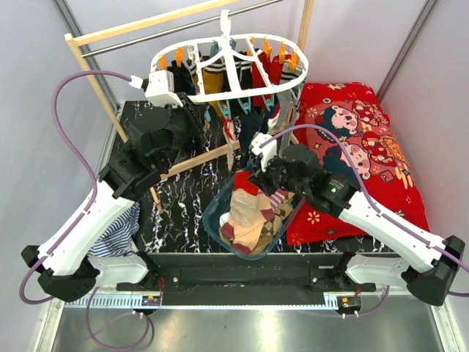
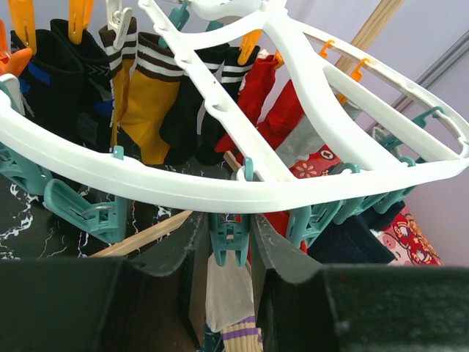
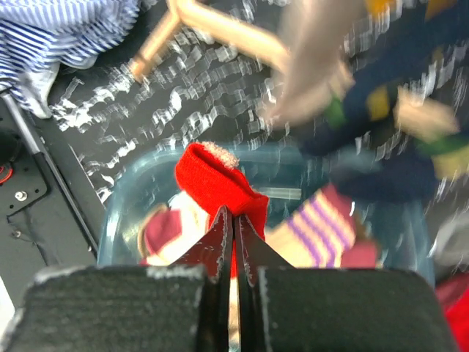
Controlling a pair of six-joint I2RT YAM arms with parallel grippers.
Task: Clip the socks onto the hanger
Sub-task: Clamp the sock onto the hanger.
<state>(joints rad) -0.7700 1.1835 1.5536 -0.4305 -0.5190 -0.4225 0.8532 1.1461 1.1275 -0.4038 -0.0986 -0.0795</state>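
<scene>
**Red sock in hand, hanger's up ahead**

My right hand point(image 3: 233, 220) is pinched tight on a red sock point(image 3: 212, 180). It sticks straight out past the fingertips, over the tub point(image 3: 117, 220). The hanger point(image 2: 220, 192) is further ahead, higher and off to that hand's left. My left hand point(image 2: 225, 246) is the nearer one, right at the hanger's near rim. Its fingers sit either side of a teal clip point(image 2: 229, 231), can't tell if they're squeezing. Reckon the sock goes up there.

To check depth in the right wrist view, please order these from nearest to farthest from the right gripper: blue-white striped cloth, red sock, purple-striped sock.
1. red sock, pinched in the right gripper
2. purple-striped sock, in the tub, right side
3. blue-white striped cloth, outside the tub, upper left
</scene>
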